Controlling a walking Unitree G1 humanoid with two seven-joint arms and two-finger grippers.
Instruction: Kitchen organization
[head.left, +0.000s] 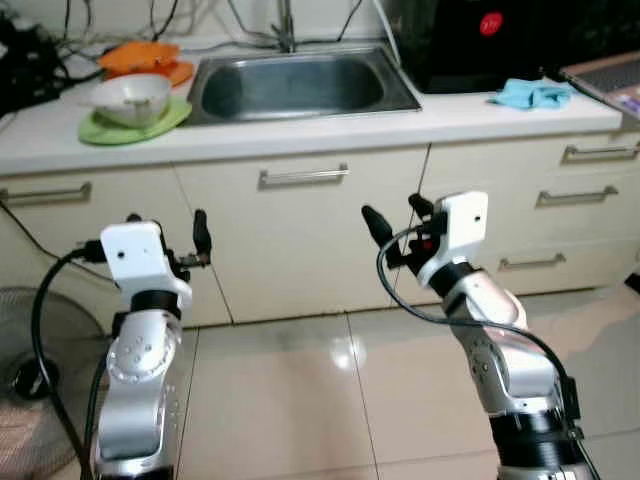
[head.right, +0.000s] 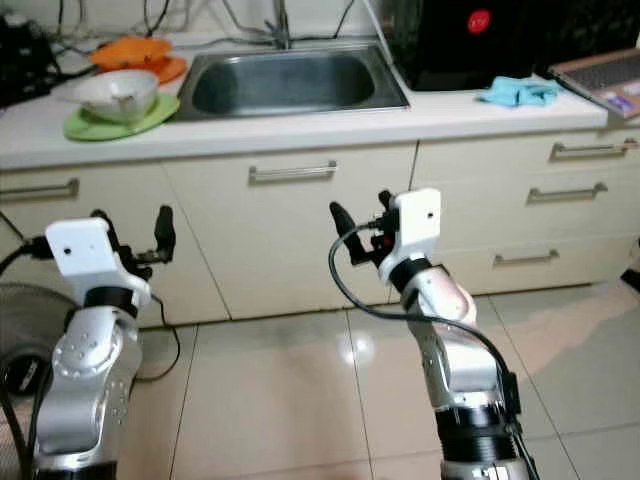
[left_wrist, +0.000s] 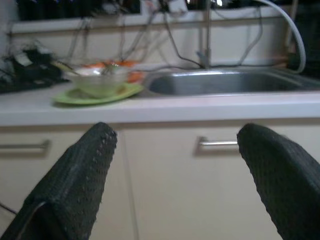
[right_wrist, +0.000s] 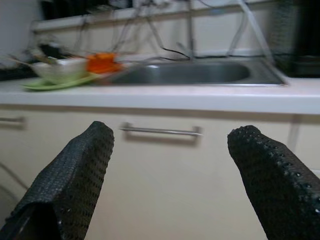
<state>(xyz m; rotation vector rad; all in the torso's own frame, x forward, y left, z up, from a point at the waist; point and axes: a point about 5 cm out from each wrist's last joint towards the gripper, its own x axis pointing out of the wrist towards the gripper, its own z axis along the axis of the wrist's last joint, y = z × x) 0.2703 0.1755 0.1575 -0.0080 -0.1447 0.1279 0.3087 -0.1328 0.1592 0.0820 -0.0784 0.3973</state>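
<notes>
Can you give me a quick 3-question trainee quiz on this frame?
1. True or false: the left gripper is holding the bowl.
2. What lies on the counter right of the sink? A) blue cloth B) sponge C) mug
3. What does the bowl sit on?

Key
1. False. Both the left gripper and the right gripper are open and empty, raised in front of the cabinet doors.
2. A, the blue cloth.
3. A green plate, with an orange dish behind it.
</notes>
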